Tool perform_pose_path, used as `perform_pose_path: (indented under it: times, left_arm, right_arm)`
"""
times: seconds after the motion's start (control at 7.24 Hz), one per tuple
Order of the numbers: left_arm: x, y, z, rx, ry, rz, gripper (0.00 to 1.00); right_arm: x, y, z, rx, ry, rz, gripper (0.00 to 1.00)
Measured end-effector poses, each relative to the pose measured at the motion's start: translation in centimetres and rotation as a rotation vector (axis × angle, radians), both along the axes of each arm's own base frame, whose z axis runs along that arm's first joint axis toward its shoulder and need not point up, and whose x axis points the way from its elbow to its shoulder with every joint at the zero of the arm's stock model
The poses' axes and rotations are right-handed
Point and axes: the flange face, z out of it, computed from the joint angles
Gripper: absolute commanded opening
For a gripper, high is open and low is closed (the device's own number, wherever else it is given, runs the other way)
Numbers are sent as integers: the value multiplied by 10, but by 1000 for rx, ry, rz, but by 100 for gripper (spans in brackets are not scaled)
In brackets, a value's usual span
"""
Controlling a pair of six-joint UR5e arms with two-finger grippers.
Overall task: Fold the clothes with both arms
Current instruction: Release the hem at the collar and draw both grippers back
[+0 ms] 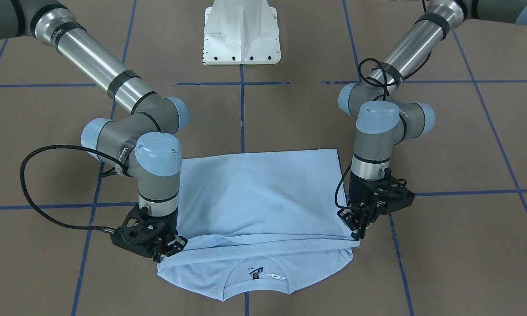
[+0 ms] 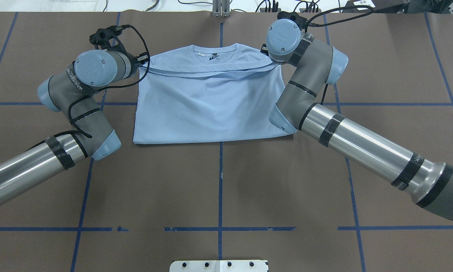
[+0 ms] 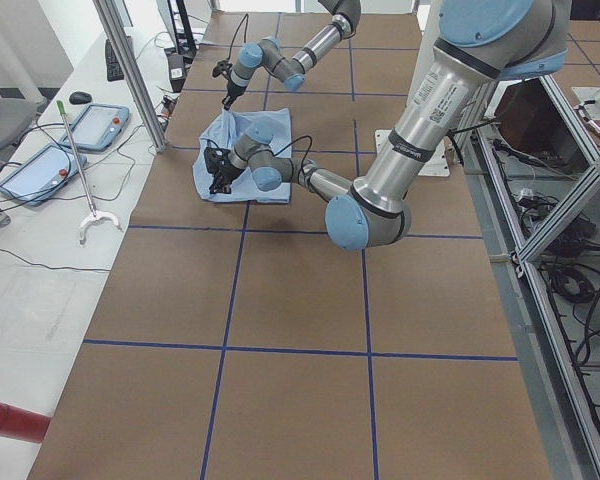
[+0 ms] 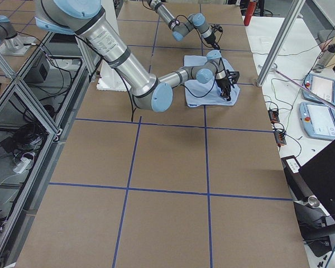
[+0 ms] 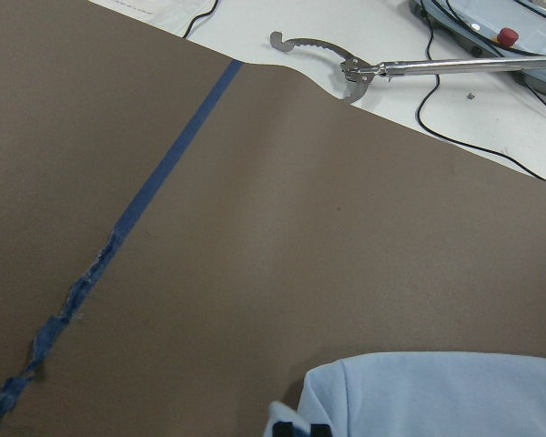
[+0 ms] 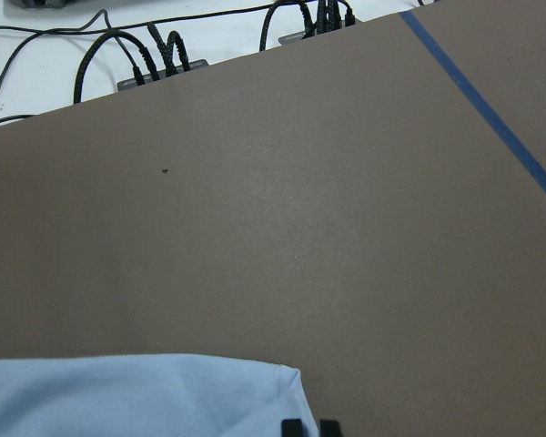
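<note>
T-shirt [image 1: 259,193], light blue, lies flat on the brown counter [image 1: 443,145], right across the mid line of blue tape [image 1: 242,109]. Its bottom half is folded up over the top half. I see the collar [image 1: 257,290] & dark neck label [image 1: 255,276] poking out past the fold, on the side far from the robot. Right claw [image 1: 166,254] is pinched tight on one corner of the top layer & left claw [image 1: 356,232] is pinched on the other corner. Both point down, w/ the cloth edge pulled straight btwn them; it looks a bit raised off the layer below. Wrist cams show a bit of blue cloth & brown counter.
</note>
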Motion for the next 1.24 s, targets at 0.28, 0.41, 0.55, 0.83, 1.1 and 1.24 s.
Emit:
perform_pose_path:
  times: [0.28,0.41,0.55,0.83,1.1,1.24]
  left_arm:
    - [0,-2,7,2,5,0,29]
    - [-2,-3,3,14,26,4,29]
    - [-8,-3,-4,36,72,22,29]
    - [-24,0,-20,63,154,76,29]
    - [-31,2,-20,67,170,89,29]
    - [-32,4,-18,66,169,89,29]
  right_arm:
    - [-3,4,-8,12,-18,-4,67]
    - [4,12,-19,23,-59,-15,70]
    - [18,33,-21,24,-117,-40,71]
    - [51,115,9,-1,-214,-68,78]
    - [46,191,32,-63,-271,-25,78]
    - [40,217,35,-80,-289,-14,78]
